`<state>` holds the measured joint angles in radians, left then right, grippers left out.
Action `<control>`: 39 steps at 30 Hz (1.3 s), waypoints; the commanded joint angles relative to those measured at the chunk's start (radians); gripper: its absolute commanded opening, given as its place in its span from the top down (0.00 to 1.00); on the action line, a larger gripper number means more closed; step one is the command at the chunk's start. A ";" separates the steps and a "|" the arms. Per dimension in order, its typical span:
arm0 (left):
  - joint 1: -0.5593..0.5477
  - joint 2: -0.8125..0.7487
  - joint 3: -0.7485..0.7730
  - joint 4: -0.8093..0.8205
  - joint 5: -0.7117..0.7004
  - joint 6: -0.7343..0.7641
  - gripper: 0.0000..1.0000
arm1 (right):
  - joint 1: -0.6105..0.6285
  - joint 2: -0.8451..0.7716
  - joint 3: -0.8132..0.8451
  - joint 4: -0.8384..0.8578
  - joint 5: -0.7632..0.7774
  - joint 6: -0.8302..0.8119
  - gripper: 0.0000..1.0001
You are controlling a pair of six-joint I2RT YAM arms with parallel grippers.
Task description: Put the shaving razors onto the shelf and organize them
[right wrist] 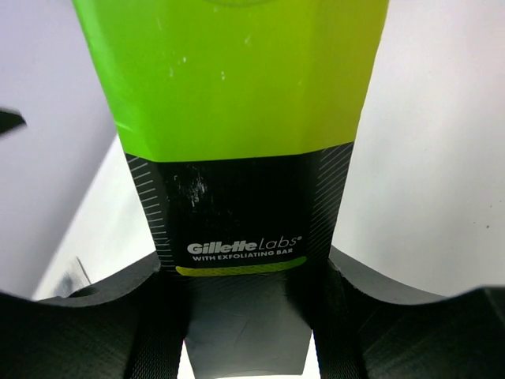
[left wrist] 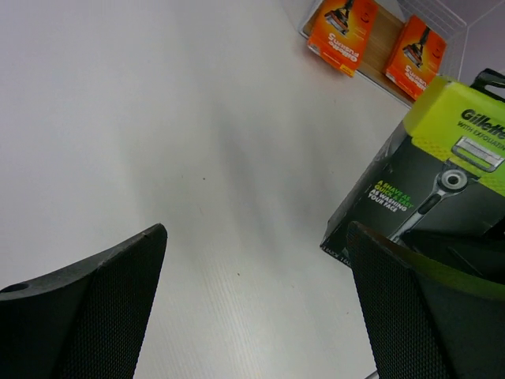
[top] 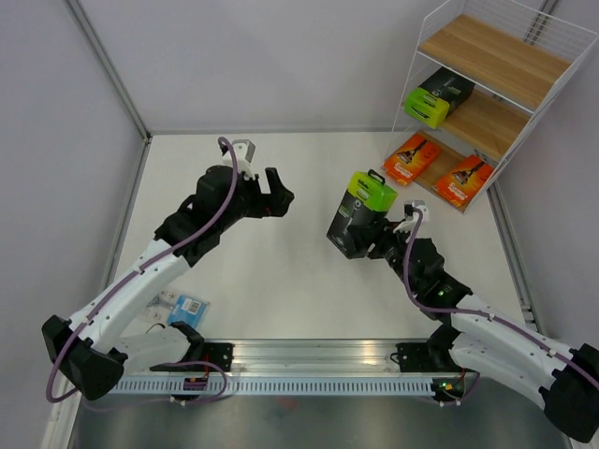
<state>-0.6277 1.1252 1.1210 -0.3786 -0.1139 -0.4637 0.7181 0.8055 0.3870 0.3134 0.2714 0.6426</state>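
My right gripper is shut on a black razor box with a lime-green end, holding it above the table, lime end up. The left wrist view shows the same box just right of my open left gripper, which holds nothing. The shelf stands at the far right. A second black and lime box lies on its middle board. Two orange cards lie on the bottom board. A blue-card blister lies by the left arm's base.
White walls close the table at the back and both sides. A metal rail with the arm bases runs along the near edge. The shelf's white wire frame rises on its left side.
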 commanded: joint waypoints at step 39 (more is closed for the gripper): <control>0.122 0.160 0.341 -0.382 0.922 0.999 0.42 | -0.065 0.284 0.493 -0.464 -0.969 -0.802 0.53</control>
<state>-0.5098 1.2789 1.4239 -0.7521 0.7246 0.4873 0.6579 1.0882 0.8181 -0.2222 -0.6315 -0.1261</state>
